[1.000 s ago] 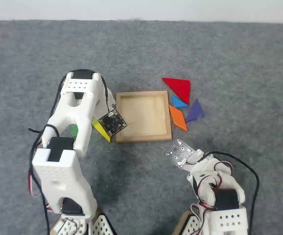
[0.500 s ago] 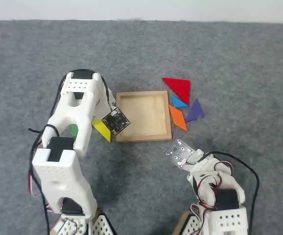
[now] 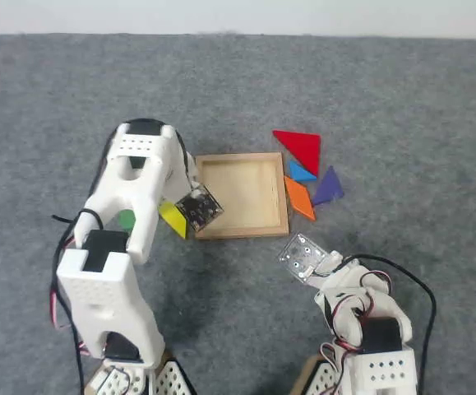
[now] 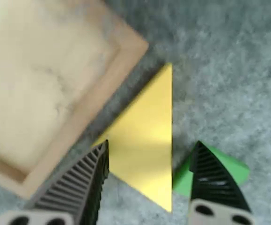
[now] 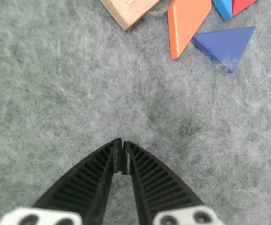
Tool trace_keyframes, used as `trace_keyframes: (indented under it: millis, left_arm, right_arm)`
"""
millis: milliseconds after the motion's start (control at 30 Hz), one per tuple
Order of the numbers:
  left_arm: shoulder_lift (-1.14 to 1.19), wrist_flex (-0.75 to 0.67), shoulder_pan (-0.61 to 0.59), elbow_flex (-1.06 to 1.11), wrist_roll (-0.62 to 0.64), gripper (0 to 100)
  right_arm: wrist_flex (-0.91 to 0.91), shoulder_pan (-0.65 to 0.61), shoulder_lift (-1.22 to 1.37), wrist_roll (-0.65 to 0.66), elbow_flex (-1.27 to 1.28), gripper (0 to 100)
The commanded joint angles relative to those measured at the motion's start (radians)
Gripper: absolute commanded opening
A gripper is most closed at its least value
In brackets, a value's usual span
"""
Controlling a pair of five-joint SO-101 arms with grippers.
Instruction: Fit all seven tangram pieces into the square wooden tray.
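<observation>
The left pincer (image 4: 150, 146) hangs low over the counter (image 3: 385, 99) with its two fingers wide apart, one on each side of the yellow triangle (image 4: 144, 136). It has not closed on anything. One finger stands at the slanted edge of the triangle, and the other is a little past the straight edge, above the green piece (image 4: 230, 169) that lies just beside the yellow one. I judge that it is opened like this so the fingers can go down around the yellow triangle and pinch it across its width. The green neighbour is very close to that second finger and could be pushed or caught together with it. The yellow triangle lies flat on the counter with one corner near the corner of the square wooden tray (image 4: 109, 82), outside the rim, so it needs only a short lift over the rim. The part of the tray floor that I can see is bare, so the task seems to be at its beginning. The right pincer (image 5: 121, 151) has its fingers pressed together with nothing between them. It waits above bare counter on the near side of the tray, I suppose to leave room for the left arm. Beyond it, on the other side of the tray, the orange piece (image 5: 186, 21), the purple triangle (image 5: 224, 40), the small blue piece (image 3: 301, 172) and the red triangle (image 3: 301, 148) lie in a close group on the right arm's side.
</observation>
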Motion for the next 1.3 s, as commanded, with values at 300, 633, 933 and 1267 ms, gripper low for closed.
trace_keyframes:
  millis: [300,633,933,1267]
  left_arm:
    - [-0.017,-0.092,-0.037,-0.022,0.02,27]
    - [-0.014,-0.098,-0.035,-0.028,0.015,27]
    - [-0.017,-0.097,-0.032,-0.028,0.014,35]
    - [-0.017,-0.097,-0.035,-0.025,0.091,40]
  right_arm:
    - [0.012,-0.004,-0.016,0.006,0.014,0.6]
    - [0.012,-0.004,-0.016,0.006,0.014,0.6]
    - [0.012,-0.004,-0.018,0.008,0.014,0.6]
    - [0.012,-0.005,-0.018,0.008,0.014,0.6]
